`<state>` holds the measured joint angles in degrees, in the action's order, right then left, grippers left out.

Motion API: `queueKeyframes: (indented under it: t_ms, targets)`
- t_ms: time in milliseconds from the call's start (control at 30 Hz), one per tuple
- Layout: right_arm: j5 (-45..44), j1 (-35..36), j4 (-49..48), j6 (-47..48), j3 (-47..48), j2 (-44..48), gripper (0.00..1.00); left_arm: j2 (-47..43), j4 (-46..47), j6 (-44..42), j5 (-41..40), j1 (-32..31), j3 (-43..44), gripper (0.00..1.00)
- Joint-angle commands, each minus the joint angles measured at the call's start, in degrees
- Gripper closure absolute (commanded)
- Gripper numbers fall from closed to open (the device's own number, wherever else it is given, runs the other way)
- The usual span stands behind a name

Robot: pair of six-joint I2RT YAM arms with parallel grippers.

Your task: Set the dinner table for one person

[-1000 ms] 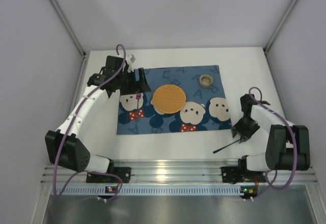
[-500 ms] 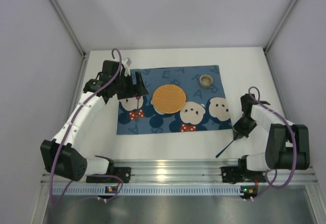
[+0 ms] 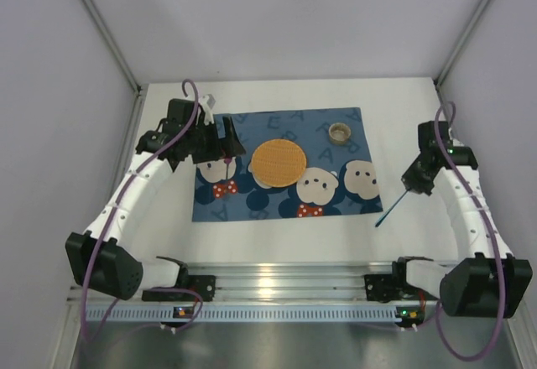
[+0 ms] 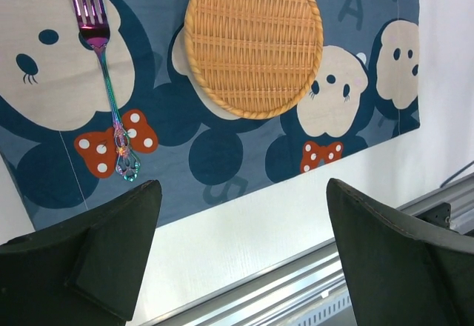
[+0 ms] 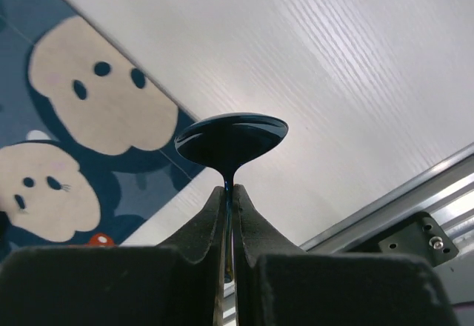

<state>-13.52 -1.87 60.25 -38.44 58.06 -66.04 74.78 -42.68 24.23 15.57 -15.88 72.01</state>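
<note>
The white dinner table [image 3: 398, 105] carries a blue bear-print mat [image 3: 252, 205]. On the mat lie a round woven plate [image 3: 278, 162] [image 4: 254, 41] and an iridescent fork [image 4: 104, 67], left of the plate. My left gripper [image 3: 226, 138] [image 4: 244, 222] hovers open over the mat's left part, holding nothing. My right gripper [image 3: 417, 176] [image 5: 229, 187] is right of the mat, shut on the thin handle of a dark blue spoon [image 3: 390, 210] [image 5: 231, 139]. The spoon slants down toward the mat's right corner, above the table.
A small round cup [image 3: 339, 132] stands on the mat's far right part. Grey walls close in the table on three sides. A metal rail [image 3: 277, 281] runs along the near edge by the arm bases.
My right gripper closed on the spoon and raised it from the table near the front edge, moving back and right. My left gripper barely moved, staying over the fork.
</note>
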Motion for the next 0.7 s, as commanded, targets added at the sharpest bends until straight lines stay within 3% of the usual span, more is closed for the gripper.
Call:
queueKeyframes:
  t_ms: [0, 133, 300, 367, 467, 667]
  targets:
    - [-1.1, 0.7, 3.2, 2.8, 9.5, -0.2, 1.00, -0.3, 2.4, 1.2, 1.2, 0.1, 3.1, 0.02]
    - [-7.0, 11.5, 4.7, 6.3, 25.7, -6.7, 1.00, 1.3, 2.1, 1.3, 2.4, 0.1, 5.9, 0.02]
    - [-6.1, 22.6, 5.6, 13.5, 45.6, -21.8, 1.00, 2.9, 1.7, 2.0, 3.7, 0.1, 7.6, 0.02]
    - [-2.1, 25.0, 6.4, 14.0, 48.9, -28.1, 1.00, 2.6, 1.3, 2.2, 3.8, 0.1, 8.2, 0.02]
    - [4.6, 25.9, 4.5, 13.5, 46.5, -33.3, 1.00, 0.8, 0.6, 2.5, 2.9, 0.1, 8.0, 0.02]
    - [5.8, 31.0, 1.2, 15.8, 43.4, -41.0, 1.00, -3.8, -0.8, 3.8, 2.4, 0.1, 5.3, 0.02]
